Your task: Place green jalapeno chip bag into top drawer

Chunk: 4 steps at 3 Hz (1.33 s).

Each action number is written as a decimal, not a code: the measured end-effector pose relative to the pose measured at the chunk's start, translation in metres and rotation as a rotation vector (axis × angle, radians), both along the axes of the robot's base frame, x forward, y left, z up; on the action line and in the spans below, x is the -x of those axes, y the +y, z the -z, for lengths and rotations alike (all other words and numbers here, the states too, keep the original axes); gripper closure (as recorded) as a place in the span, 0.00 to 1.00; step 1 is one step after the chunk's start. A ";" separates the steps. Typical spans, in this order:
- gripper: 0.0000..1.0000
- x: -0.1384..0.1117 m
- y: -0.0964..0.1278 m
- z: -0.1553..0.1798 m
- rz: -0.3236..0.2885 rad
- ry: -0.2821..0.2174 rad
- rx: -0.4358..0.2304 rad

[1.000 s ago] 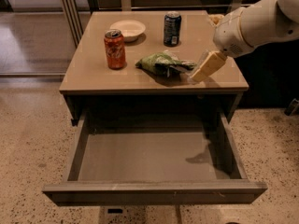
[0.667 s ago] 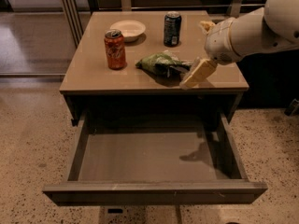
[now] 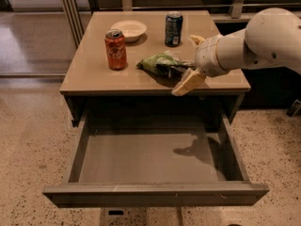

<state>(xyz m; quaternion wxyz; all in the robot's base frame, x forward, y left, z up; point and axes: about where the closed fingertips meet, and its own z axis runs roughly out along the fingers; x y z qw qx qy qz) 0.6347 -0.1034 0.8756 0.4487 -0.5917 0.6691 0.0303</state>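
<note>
- Right now, on the table (image 3: 94,76), toward its front right: the green jalapeno chip bag (image 3: 162,64), crumpled, lying lengthwise left to right, with a dark shadow beneath its near edge.
- At the bag's right end, touching or very nearly so: the gripper (image 3: 189,76), tan, angled down and to the left over the table's front edge.
- Open or clamped on the bag: open, not yet clamped.
- Behind the gripper, reaching in from the right: the white arm (image 3: 263,39), thick and rounded.
- Below the tabletop, pulled well out toward the camera: the top drawer (image 3: 155,194), smooth grey floor, the arm's shadow on its right half.
- Left of the bag, apart from it: an orange-red soda can (image 3: 115,49), upright.
- Farther back on the table: a pale shallow bowl (image 3: 128,30) and a dark can (image 3: 173,28), upright, both well apart from the bag.
</note>
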 end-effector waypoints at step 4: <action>0.95 -0.011 0.004 0.017 0.005 -0.004 0.005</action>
